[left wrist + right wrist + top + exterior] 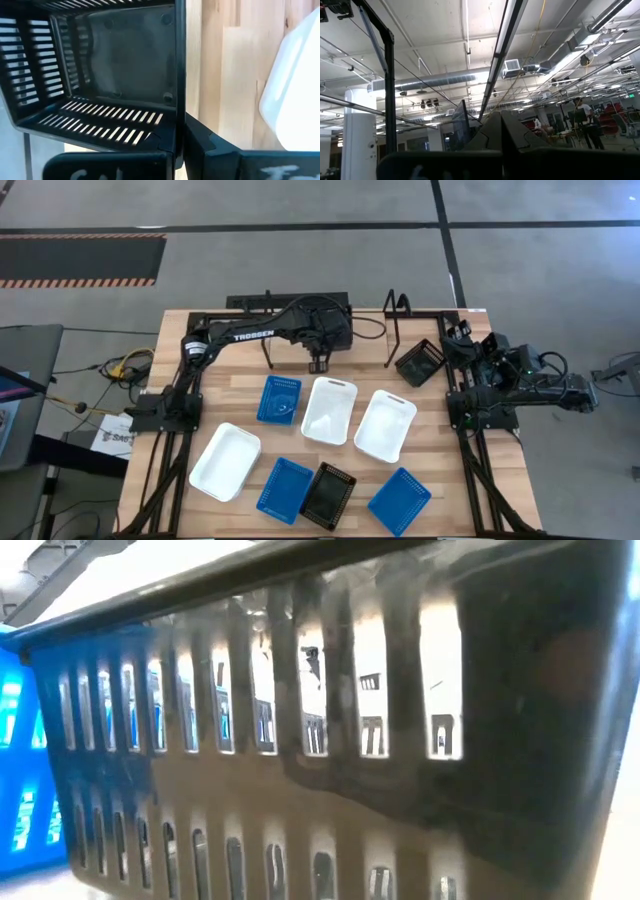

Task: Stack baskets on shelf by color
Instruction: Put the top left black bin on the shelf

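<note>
Black slotted plastic baskets, plus white and blue ones of the same shallow rectangular shape, all thin-walled. My guess is light, fairly stiff and a bit slick, so a pinch on a side wall or rim should carry one.

High view: black thin-tube metal shelf (397, 320) sits at the far edge of the wooden table (445, 500). The left gripper (318, 358) is just in front of it. Loose on the table:
- three white baskets (329, 410) (386, 425) (226, 461)
- three blue baskets (279, 399) (284, 490) (399, 502)
- one black basket (328, 495) at the near edge, between two blues
- another black basket (420, 362), tilted beside the shelf's right end

The right arm (510, 375) is folded at the right edge, waiting.

Low view: almost filled by a dark slotted basket wall (330, 740) right at the lens, with a blue basket (20, 770) to its left. No gripper shows.

Left wrist view: the fingers are pressed together on one wall of a small black basket (100, 65), pinching it at a corner. Wood and a white basket edge (295, 90) lie beyond. A corner grip on a thin wall could let it swing or twist; mid-wall would hold steadier.

Right wrist view: the right gripper (495, 125) points up at the ceiling, fingers closed on nothing. A person stands far off in the room.

Nothing is visibly stacked on the shelf yet.
</note>
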{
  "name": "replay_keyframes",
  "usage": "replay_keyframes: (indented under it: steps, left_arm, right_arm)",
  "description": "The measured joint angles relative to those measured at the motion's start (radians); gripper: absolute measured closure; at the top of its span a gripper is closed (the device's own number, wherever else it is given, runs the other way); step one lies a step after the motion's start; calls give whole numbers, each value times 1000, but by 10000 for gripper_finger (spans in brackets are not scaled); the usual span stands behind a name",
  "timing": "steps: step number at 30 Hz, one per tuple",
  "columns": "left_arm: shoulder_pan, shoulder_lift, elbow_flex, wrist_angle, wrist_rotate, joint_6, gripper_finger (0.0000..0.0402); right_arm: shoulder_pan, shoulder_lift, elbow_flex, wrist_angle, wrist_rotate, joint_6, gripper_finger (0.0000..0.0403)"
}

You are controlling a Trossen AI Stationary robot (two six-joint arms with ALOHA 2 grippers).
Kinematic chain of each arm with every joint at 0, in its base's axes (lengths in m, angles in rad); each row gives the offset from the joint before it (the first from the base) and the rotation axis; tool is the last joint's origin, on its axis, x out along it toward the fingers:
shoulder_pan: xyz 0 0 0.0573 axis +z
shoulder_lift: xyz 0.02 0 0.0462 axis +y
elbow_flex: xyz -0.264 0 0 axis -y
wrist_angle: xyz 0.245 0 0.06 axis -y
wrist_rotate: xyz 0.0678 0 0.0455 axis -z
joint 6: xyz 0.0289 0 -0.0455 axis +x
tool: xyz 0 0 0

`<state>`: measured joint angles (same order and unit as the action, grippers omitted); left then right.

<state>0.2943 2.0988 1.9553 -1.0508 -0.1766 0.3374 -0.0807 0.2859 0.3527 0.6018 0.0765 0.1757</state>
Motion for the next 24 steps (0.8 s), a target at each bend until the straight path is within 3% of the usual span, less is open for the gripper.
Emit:
replay_keyframes:
  steps: [24]
  left_arm:
    - [20, -1, -113, 40, 0, -7, 401]
  right_arm:
    - [0, 0, 0, 0, 0, 0, 397]
